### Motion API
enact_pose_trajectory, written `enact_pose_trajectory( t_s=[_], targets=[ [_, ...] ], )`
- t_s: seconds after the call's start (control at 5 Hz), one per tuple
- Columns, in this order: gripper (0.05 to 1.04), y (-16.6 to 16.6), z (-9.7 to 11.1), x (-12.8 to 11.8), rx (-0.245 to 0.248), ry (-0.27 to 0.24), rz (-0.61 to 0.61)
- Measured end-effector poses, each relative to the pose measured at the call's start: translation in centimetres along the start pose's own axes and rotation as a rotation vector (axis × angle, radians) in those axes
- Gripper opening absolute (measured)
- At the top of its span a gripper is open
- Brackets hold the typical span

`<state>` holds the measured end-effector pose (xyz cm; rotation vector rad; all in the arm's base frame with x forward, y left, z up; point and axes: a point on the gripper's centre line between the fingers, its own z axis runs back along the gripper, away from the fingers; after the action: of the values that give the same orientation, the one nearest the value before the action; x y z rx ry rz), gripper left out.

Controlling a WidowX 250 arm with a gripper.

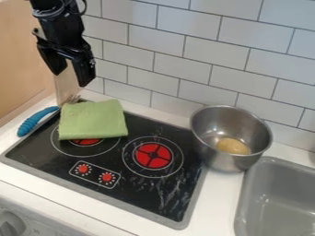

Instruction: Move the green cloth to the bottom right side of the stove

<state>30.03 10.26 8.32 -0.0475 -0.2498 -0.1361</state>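
One green cloth [93, 120] is seen lying on the black stove [138, 196], at its upper left part, and one of two red burners is partly covered by it. The second burner [152, 156] is left uncovered to the right. Two red knobs are set below, side by side within one white outline. One black gripper [72, 74] is held above the cloth at the upper left, its two fingers spread apart with nothing gripped. One metal pot [218, 159] is placed at the stove's right side, and one yellowish item [232, 146] is contained in it. One blue handle [37, 120] is seen at the left, and one grey sink [277, 198] at the lower right.
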Motion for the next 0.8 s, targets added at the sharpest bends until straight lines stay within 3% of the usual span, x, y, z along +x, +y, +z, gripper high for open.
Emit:
enact_pose_trajectory(
  t_s=[0.4,0.6,0.8],
  targets=[
    [0.999,-0.7,-3.6,-2.2,-0.062,0.123,0.023],
    [0.999,0.0,-4.4,-1.2,-0.038,0.119,0.041],
    [0.999,0.3,-5.8,-1.2,-0.039,0.146,0.06]
  ],
)
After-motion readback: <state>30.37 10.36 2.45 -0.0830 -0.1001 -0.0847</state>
